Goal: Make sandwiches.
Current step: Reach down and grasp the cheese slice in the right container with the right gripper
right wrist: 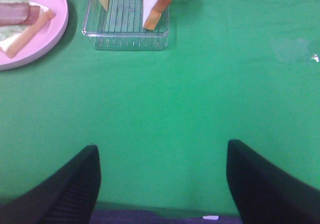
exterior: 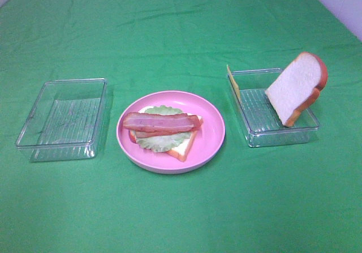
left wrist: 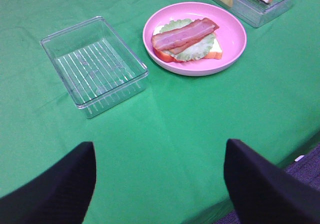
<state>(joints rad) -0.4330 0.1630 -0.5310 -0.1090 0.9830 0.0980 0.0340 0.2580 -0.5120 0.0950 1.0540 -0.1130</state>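
On the pink plate (exterior: 212,134) in the middle lies a partly built sandwich (exterior: 164,131): a bread slice, pale green lettuce (exterior: 161,141) and bacon strips (exterior: 161,121) on top. A second bread slice (exterior: 297,88) leans upright in the right clear tray (exterior: 254,134), with a thin yellow cheese slice (exterior: 233,82) standing at the tray's far left wall. Neither arm shows in the high view. My left gripper (left wrist: 159,184) is open over the cloth near the table's front edge, well short of the plate (left wrist: 232,36). My right gripper (right wrist: 162,184) is open too, short of the right tray (right wrist: 125,33).
An empty clear tray (exterior: 62,120) sits left of the plate, also seen as the empty tray (left wrist: 95,66) in the left wrist view. Green cloth (exterior: 181,219) covers the whole table. The table's front edge shows in both wrist views.
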